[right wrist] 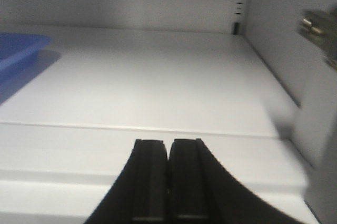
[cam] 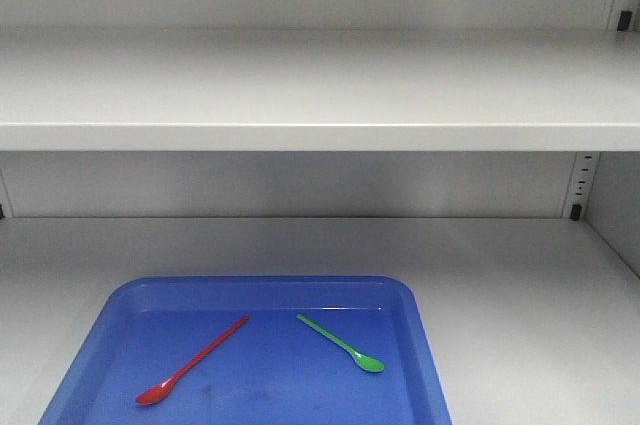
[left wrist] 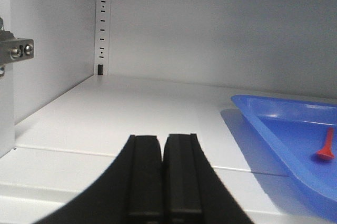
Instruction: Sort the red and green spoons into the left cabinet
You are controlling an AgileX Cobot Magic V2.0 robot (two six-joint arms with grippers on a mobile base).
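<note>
A red spoon [cam: 190,361] and a green spoon [cam: 341,344] lie in a blue tray [cam: 420,345] on the lower shelf of the pale grey cabinet [cam: 320,95]. The red spoon points its bowl to the front left, the green one to the front right. In the left wrist view the tray [left wrist: 263,113] sits to the right, with the red spoon's bowl [left wrist: 325,153] showing. My left gripper [left wrist: 163,139] is shut and holds nothing, low over the shelf's front left. My right gripper [right wrist: 168,144] is shut and empty at the front right, with the tray's corner [right wrist: 21,47] far to its left.
An upper shelf [cam: 320,125] spans the cabinet above the tray. Slotted uprights [left wrist: 102,23] [right wrist: 239,8] stand at the back corners. A metal hinge [left wrist: 16,50] juts from the left side wall, and another [right wrist: 318,29] from the right wall.
</note>
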